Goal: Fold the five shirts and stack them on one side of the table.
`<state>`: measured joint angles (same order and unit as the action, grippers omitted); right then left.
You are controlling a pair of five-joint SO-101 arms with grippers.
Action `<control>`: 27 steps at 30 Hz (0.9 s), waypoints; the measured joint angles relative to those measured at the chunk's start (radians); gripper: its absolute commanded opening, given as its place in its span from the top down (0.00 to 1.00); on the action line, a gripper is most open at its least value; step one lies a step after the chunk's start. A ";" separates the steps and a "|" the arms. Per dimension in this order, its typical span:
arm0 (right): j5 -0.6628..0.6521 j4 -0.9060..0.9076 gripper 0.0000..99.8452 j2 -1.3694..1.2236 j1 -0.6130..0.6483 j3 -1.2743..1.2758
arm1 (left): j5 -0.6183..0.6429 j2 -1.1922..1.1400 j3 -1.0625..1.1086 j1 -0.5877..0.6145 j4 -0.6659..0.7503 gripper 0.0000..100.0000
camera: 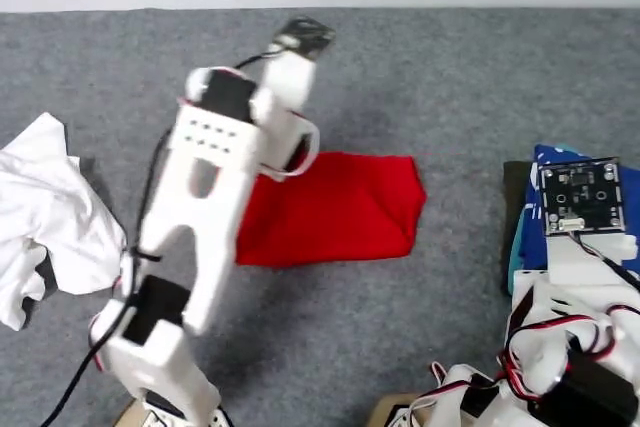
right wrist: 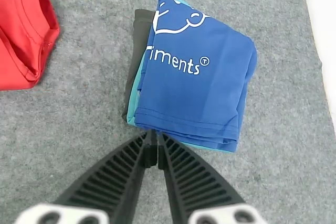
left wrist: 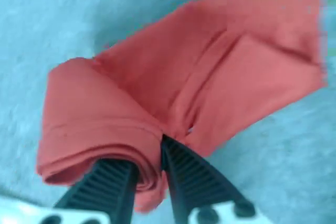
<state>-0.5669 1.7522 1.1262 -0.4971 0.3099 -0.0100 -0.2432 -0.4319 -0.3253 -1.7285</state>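
Left wrist view: found left gripper (left wrist: 147, 156) pinched on bunched edge of red shirt (left wrist: 210, 77), remainder spread beyond jaws. Found right gripper (right wrist: 156, 137) closed, empty, folded stack (right wrist: 194, 72) just ahead. Judged red-shirt fold underway; reckoned next move: carry edge across, release.

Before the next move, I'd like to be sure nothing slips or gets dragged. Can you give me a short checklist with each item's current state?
1. Left hand clamped on the red shirt: ok.
2. Every layer of that fold in the grip: cannot tell.
3. Red shirt apart from the stack: ok.
4. Right hand shut and empty, near the stack's edge: ok.
5. Stack of three folded shirts neat: ok.
6. White shirt folded: not ok, it lies crumpled at the table's far side from the stack.
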 measured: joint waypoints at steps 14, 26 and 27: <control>0.000 0.000 0.99 0.000 0.000 0.000 | 0.089 -0.436 -0.442 -0.256 -0.005 1.00; 0.000 0.000 0.99 0.000 0.000 0.000 | 0.117 -0.608 -0.615 -0.331 -0.005 0.79; 0.000 0.000 0.99 0.000 0.000 0.000 | 0.117 -0.603 -0.615 -0.336 -0.005 0.79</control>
<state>-0.5669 1.7522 1.1262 -0.4971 0.3099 0.1066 -0.8462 -1.0472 -0.6613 -1.7331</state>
